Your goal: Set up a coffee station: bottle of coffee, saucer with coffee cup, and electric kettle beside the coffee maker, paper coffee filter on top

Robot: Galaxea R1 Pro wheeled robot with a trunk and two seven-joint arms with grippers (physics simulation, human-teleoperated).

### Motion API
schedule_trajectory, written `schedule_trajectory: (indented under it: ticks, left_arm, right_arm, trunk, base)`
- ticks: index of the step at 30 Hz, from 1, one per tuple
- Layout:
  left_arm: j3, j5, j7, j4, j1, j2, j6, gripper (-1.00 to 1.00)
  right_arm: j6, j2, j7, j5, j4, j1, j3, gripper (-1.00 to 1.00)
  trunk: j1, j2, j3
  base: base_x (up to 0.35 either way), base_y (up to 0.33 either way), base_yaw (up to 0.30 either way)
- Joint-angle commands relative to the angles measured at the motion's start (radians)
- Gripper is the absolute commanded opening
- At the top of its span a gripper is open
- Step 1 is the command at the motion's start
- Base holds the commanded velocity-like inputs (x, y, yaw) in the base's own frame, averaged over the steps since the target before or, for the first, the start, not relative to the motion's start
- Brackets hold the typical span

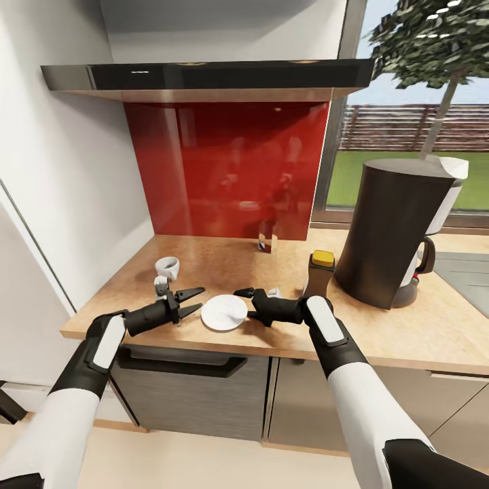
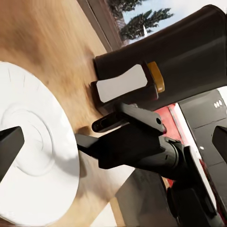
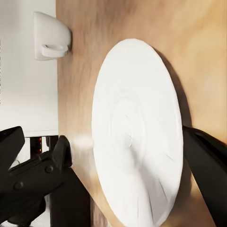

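Observation:
A white saucer (image 1: 224, 313) (image 2: 33, 156) (image 3: 137, 151) lies flat near the countertop's front edge. My right gripper (image 1: 250, 303) is open at its right rim, with the saucer seen between its fingers in the right wrist view. My left gripper (image 1: 191, 301) is open just left of the saucer, holding nothing. A white coffee cup (image 1: 167, 267) (image 3: 51, 36) stands behind the left gripper. The coffee bottle (image 1: 319, 273) (image 2: 124, 88) with a yellow cap stands beside the tall dark coffee maker (image 1: 395, 231) (image 2: 189, 56). A white paper filter (image 1: 451, 166) rests on top of the coffee maker.
The wooden countertop (image 1: 224, 258) meets a red backsplash (image 1: 224, 163) under a black range hood (image 1: 204, 76). A small item (image 1: 266, 243) stands at the backsplash. A white wall bounds the left side, and a sink (image 1: 465, 272) lies to the right.

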Motion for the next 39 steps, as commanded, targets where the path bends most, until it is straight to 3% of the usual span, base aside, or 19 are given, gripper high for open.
schedule_trajectory:
  ticks: [1, 6, 14, 21, 24, 29, 39]
  left_arm:
    - [0.001, -0.004, -0.005, -0.005, -0.001, 0.007, 0.003, 1.0]
    - [0.001, -0.004, -0.005, -0.02, -0.001, 0.05, 0.005, 1.0]
    - [-0.001, -0.004, -0.004, -0.015, -0.001, 0.06, 0.005, 1.0]
    - [-0.006, -0.005, -0.001, 0.028, -0.001, 0.052, 0.004, 1.0]
    - [-0.006, -0.005, 0.036, 0.03, -0.001, 0.05, 0.004, 1.0]
    - [-0.007, -0.004, 0.099, 0.031, -0.001, 0.021, 0.004, 1.0]
    - [-0.007, -0.004, 0.11, 0.031, -0.001, 0.014, 0.004, 1.0]
  right_arm:
    - [0.006, 0.001, -0.012, 0.003, 0.0, 0.0, -0.003, 1.0]
    - [0.006, 0.001, -0.012, 0.003, 0.0, 0.0, -0.004, 1.0]
    - [0.006, 0.001, -0.012, 0.003, 0.0, 0.0, -0.005, 1.0]
    - [0.006, 0.001, -0.012, 0.003, 0.0, 0.0, -0.005, 1.0]
    - [0.006, 0.001, -0.012, 0.003, 0.001, 0.0, -0.005, 1.0]
    - [0.006, 0.001, -0.012, 0.003, 0.002, 0.0, -0.006, 1.0]
    - [0.006, 0.001, -0.012, 0.003, 0.006, 0.0, -0.005, 1.0]
  trunk:
    - [0.0, -0.001, -0.001]
    - [0.0, -0.001, -0.001]
    - [0.0, -0.001, -0.001]
    - [0.0, -0.001, -0.001]
    - [0.0, -0.001, -0.001]
    - [0.0, -0.001, -0.001]
    - [0.0, -0.001, -0.001]
  base:
    - [0.0, 0.0, 0.0]
    - [0.0, 0.0, 0.0]
    - [0.0, 0.0, 0.0]
    - [0.0, 0.0, 0.0]
    - [0.0, 0.0, 0.0]
    - [0.0, 0.0, 0.0]
    - [0.0, 0.0, 0.0]
